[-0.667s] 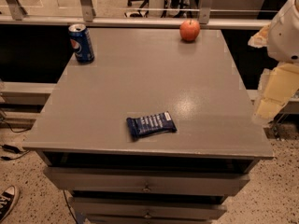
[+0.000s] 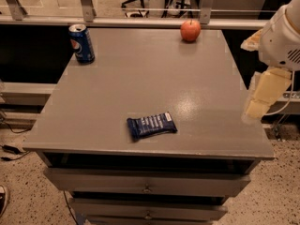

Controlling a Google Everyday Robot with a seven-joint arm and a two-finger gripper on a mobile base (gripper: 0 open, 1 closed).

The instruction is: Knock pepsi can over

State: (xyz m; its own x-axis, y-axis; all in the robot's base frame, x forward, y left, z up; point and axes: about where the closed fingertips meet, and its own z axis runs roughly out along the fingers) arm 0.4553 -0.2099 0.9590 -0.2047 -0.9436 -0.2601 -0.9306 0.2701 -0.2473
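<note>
The gripper (image 2: 255, 106) has edged a little to the left, toward the right edge of the surface (image 2: 140, 83), while the three things on top lie where they were.

The pepsi can (image 2: 82, 43) stands upright at the far left corner of the surface, close to both the back and left edges, its logo facing the camera. It is well apart from everything else. At the far edge, toward the right, sits a red apple (image 2: 190, 30). A dark-blue snack wrapper (image 2: 152, 125) lies flat near the front edge, about midway across.

The gripper hangs pointing downward just beside the right edge of the surface, on the opposite side from the can, touching none of the things. It is open. Below the surface are drawers (image 2: 147, 185).
</note>
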